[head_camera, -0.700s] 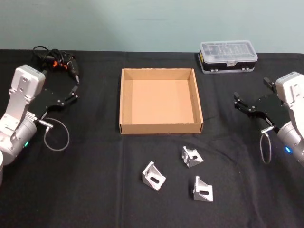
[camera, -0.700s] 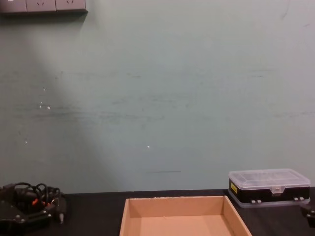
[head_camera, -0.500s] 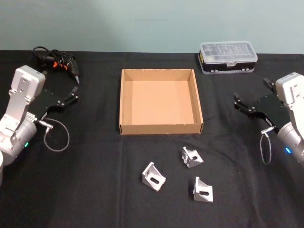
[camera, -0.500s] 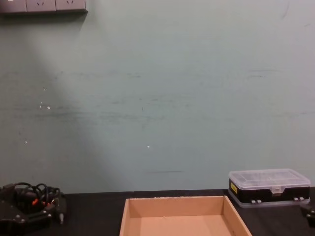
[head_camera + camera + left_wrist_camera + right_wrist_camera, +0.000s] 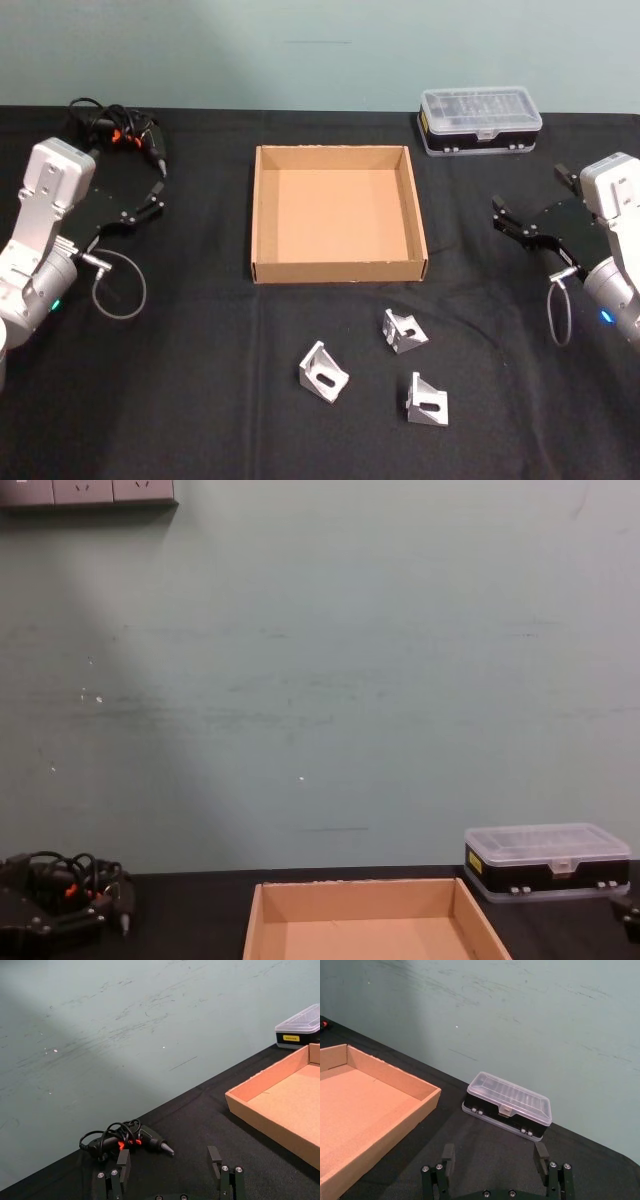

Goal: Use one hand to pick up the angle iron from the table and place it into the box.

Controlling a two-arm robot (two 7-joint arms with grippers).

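Nothing has moved: your left gripper [image 5: 169, 1156] and right gripper [image 5: 494, 1151] stay parked at the table [image 5: 200, 400] sides, jaws wide open, empty. Three angle irons [image 5: 404, 330] lie just on the near side of the box [image 5: 338, 268].

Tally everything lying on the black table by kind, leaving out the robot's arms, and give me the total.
Angle irons: 3
Cardboard box: 1
Clear-lidded plastic case: 1
Corded hand tool: 1
Total: 6

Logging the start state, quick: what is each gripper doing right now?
Left gripper: open, holding nothing.
Right gripper: open, holding nothing.
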